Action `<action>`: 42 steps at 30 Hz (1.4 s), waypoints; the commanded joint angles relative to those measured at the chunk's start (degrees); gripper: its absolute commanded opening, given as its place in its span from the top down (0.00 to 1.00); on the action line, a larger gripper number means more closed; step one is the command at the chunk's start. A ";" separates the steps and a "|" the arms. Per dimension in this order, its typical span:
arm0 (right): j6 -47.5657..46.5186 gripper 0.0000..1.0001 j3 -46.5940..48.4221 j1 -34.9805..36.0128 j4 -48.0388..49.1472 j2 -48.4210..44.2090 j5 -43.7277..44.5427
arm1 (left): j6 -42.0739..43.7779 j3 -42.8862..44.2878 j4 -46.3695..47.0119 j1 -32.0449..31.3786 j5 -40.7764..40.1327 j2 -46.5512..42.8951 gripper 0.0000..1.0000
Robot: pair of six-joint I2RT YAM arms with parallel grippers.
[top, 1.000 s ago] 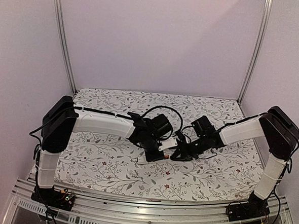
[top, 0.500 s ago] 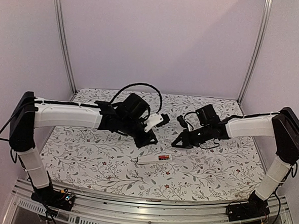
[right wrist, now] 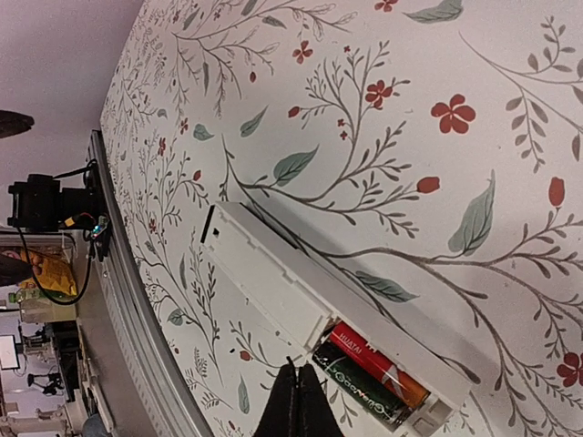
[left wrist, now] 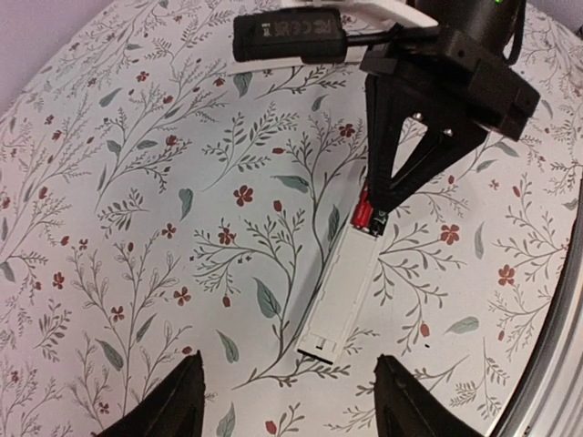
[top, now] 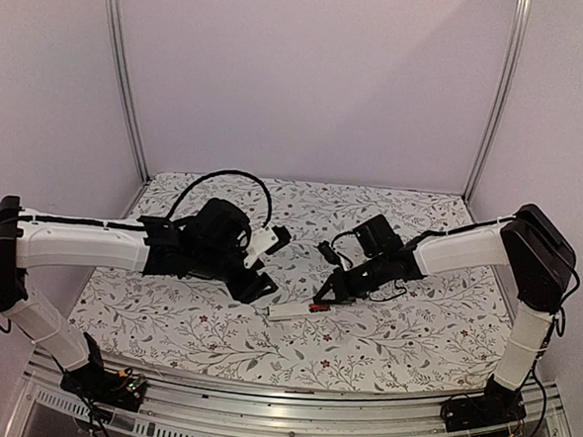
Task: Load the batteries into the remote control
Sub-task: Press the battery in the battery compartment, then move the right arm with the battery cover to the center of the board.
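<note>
The remote control (top: 294, 309) lies flat on the flowered table, a long white bar with its back up. Two batteries (right wrist: 369, 369) lie side by side in the open compartment at its right end, one red, one black and green. My right gripper (right wrist: 296, 401) is shut and empty, its tip just beside the batteries (left wrist: 362, 217). From above, the right gripper (top: 324, 298) rests over that end. My left gripper (left wrist: 291, 405) is open and hovers over the remote control's (left wrist: 344, 287) other end, holding nothing; in the top view the left gripper (top: 258, 286) is just left of the bar.
The metal rail (top: 261, 390) runs along the table's near edge, close to the remote control (right wrist: 264, 273). The right arm's wrist and camera (left wrist: 287, 36) hang over the far end of the bar. Plain walls stand at the back and both sides.
The left gripper lifted, swung left and opened. The right gripper moved over to the battery end and shut. The remote has stayed in place.
</note>
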 commanded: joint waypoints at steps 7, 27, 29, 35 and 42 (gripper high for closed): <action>-1.35 1.00 -1.11 -0.51 -1.65 5.32 2.30 | -1.29 -0.75 1.66 0.67 -2.42 -0.08 0.36; -15.67 0.21 17.71 -8.62 -25.52 -5.01 28.79 | -4.46 -4.48 3.16 1.76 -3.47 -10.34 0.19; -17.47 0.04 20.54 -10.21 -28.06 -1.98 31.41 | -5.26 -5.35 3.12 2.09 -3.72 -11.91 0.11; -21.91 0.01 29.21 -10.62 -31.94 8.11 35.47 | -8.32 -7.22 2.09 2.62 -5.28 -15.88 0.00; -22.14 0.26 33.74 -10.49 -28.27 13.88 33.92 | -9.54 -9.32 1.34 2.80 -5.74 -18.45 0.00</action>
